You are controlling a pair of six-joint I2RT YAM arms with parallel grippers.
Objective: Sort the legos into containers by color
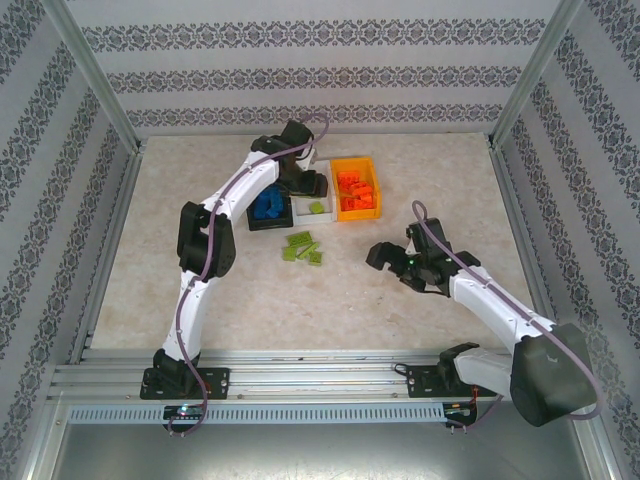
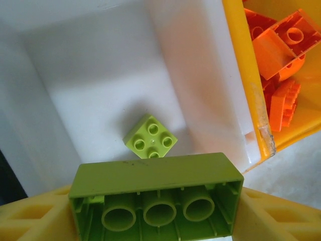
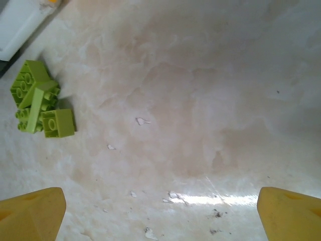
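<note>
Our left end effector [image 2: 155, 217] grips the long lime-green plastic brick [image 2: 155, 175] at lower centre, above the white rectangular plastic bin [image 2: 60, 100]; we should release low and centred. The right end effector [image 3: 160, 213] gapes empty.

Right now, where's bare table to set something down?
Free: table left of the left arm; right of the orange bin to the rail; near strip between the green bricks and arm bases. Crowded: black bin, white bin, orange bin side by side, left arm over them, green bricks just in front.
</note>
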